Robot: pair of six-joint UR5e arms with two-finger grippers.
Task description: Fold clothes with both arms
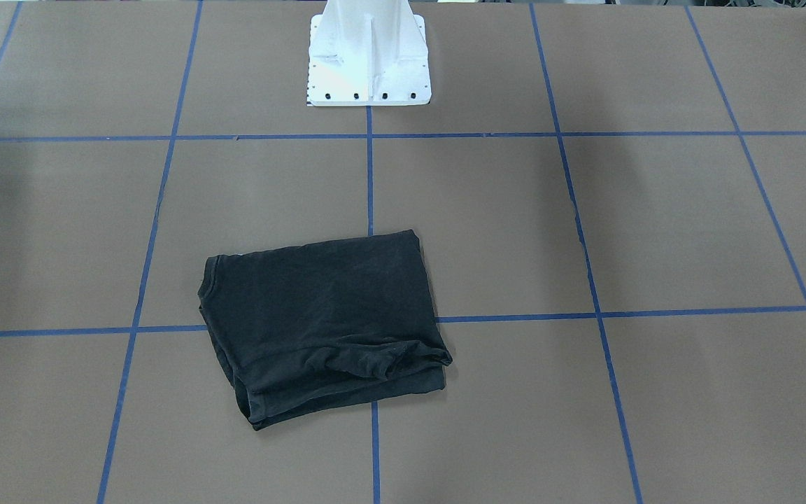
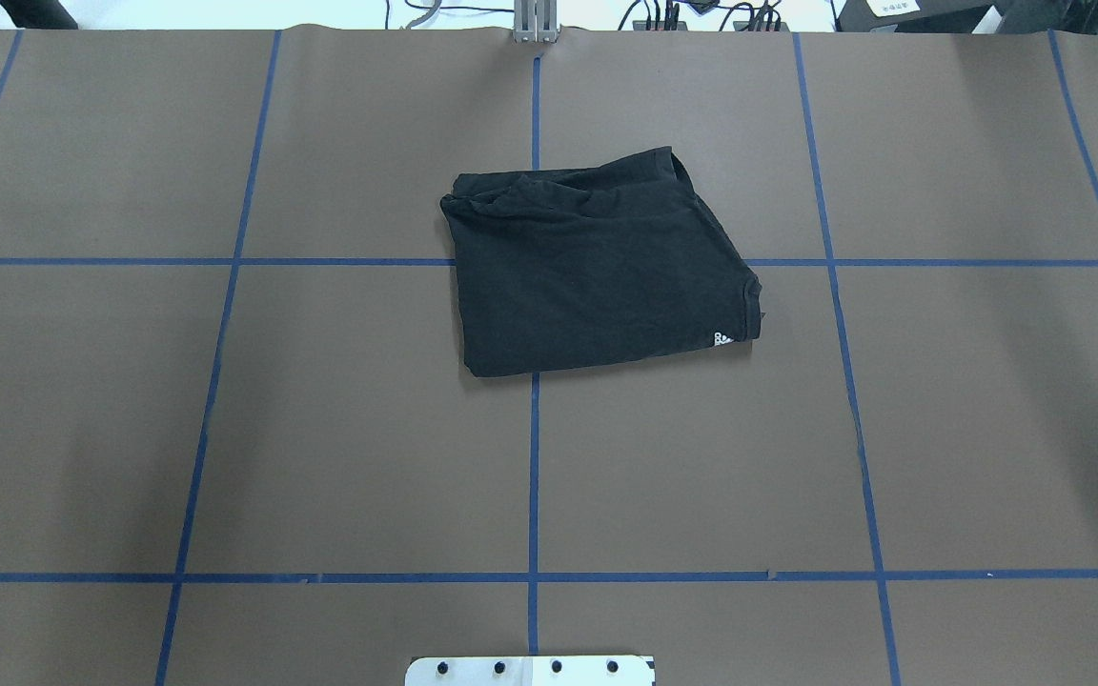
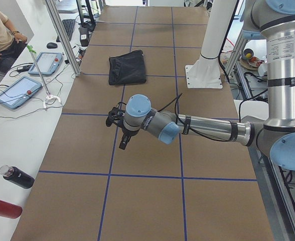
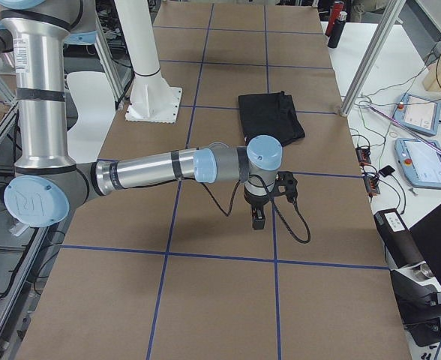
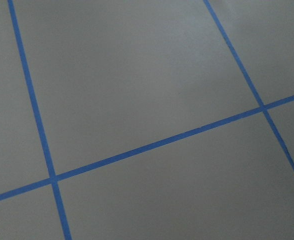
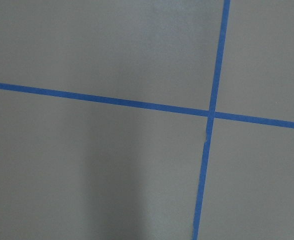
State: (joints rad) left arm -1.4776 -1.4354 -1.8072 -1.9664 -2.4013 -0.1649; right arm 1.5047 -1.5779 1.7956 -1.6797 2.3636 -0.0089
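You are seeing a black T-shirt (image 2: 597, 272) lying folded in a rough rectangle mid-table, straddling a crossing of blue tape lines (image 2: 533, 457) on the brown table (image 2: 320, 429). The left gripper (image 3: 124, 142) and the right gripper (image 4: 258, 217) are hanging over bare table, well apart from the shirt. You cannot tell whether either pincer is wide or narrow.

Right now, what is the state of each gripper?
Left gripper: cannot be told, away from the T-shirt.
Right gripper: cannot be told, also away from it.
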